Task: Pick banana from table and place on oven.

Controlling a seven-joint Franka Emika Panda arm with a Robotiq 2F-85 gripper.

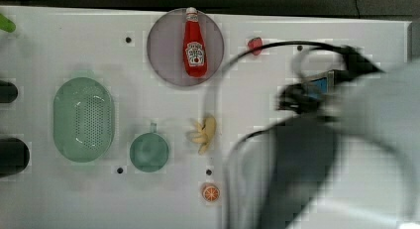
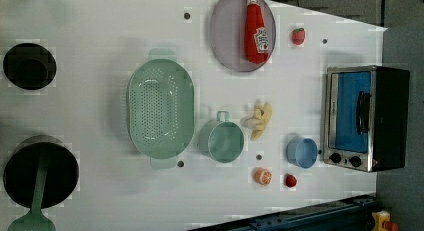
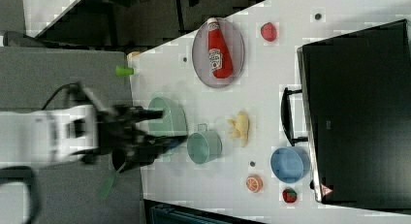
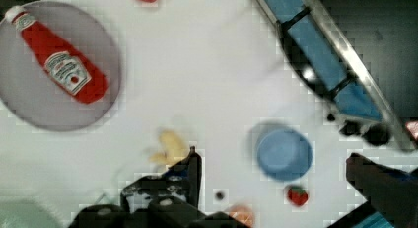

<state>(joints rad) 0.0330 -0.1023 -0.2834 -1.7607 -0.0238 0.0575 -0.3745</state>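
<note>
I see the bumpy yellow banana [image 2: 259, 120] lying on the smooth white counter [image 2: 100, 21], between the round green cup [image 2: 222, 140] and the boxy oven [image 2: 367, 117]. My end effector [image 4: 276, 173] looks spread apart, holding nothing.

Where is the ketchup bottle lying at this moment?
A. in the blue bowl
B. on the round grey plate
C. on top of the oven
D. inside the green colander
B: the red ketchup bottle lies flat on the round grey plate, apart from the green colander.
</note>
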